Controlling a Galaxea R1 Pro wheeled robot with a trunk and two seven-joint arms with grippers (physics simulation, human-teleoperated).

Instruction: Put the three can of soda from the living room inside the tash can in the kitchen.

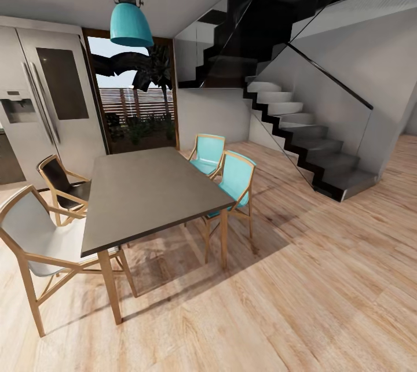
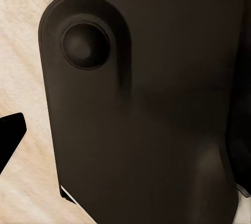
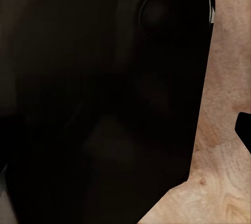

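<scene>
Fridge: large steel double-door fridge point(image 1: 43, 106) stands at the far left of the head view, with a dispenser panel set in its left door.
Near chairs: a white-seated wooden chair point(image 1: 37, 239) sits at the dark table's near left corner, and a dark-seated wooden chair point(image 1: 62, 187) sits just behind it.
Table: dark rectangular table on light wooden legs point(image 1: 150, 192) stands in the middle of the kitchen, and its top is bare.
Lamp: teal pendant lamp point(image 1: 131, 22) hangs above the table's far end.
Door: a wood-framed glass door point(image 1: 136, 94) behind the table shows palms and a slatted fence outside.
Far chairs: two turquoise wooden chairs point(image 1: 231, 181) stand side by side along the table's right edge.
Stairs: a black and grey staircase with a glass side panel point(image 1: 301, 129) climbs the right wall.
Floor: light wood plank floor point(image 1: 301, 291) runs across the room.
Left wrist: a dark rounded robot housing point(image 2: 141, 109) sits close ahead of the camera over pale wood floor; the left gripper's fingers can't be made out, so apart or together, I cannot tell.
Right wrist: another dark housing point(image 3: 104, 98), poorly lit and possibly part of the robot's body, over the same floor; the right gripper's state is just as unreadable.
</scene>
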